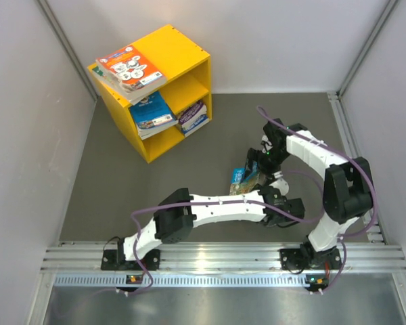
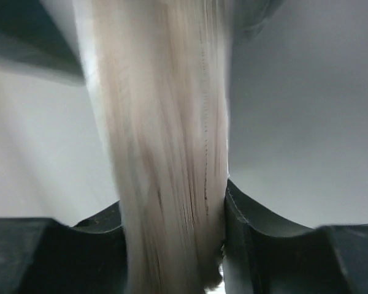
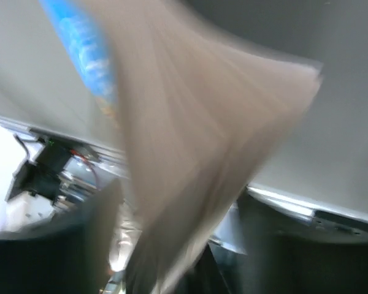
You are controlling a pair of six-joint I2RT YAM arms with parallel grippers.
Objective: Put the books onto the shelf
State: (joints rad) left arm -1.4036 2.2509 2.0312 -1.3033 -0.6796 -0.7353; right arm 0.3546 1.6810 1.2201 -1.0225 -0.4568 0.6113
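A small stack of books with a blue cover stands on edge on the grey floor between both grippers. My left gripper is shut on the stack; in the left wrist view the page edges fill the gap, and both fingers press against them at the left gripper. My right gripper reaches in from the far side. In the blurred right wrist view the pages and blue cover pass between the right gripper, whose fingers stand apart from the paper. The yellow shelf stands at the back left.
An orange-covered stack of books lies on top of the shelf. A blue book sits in one compartment and a few more books in the other. Grey walls close in on the left, right and back. An aluminium rail runs along the near edge.
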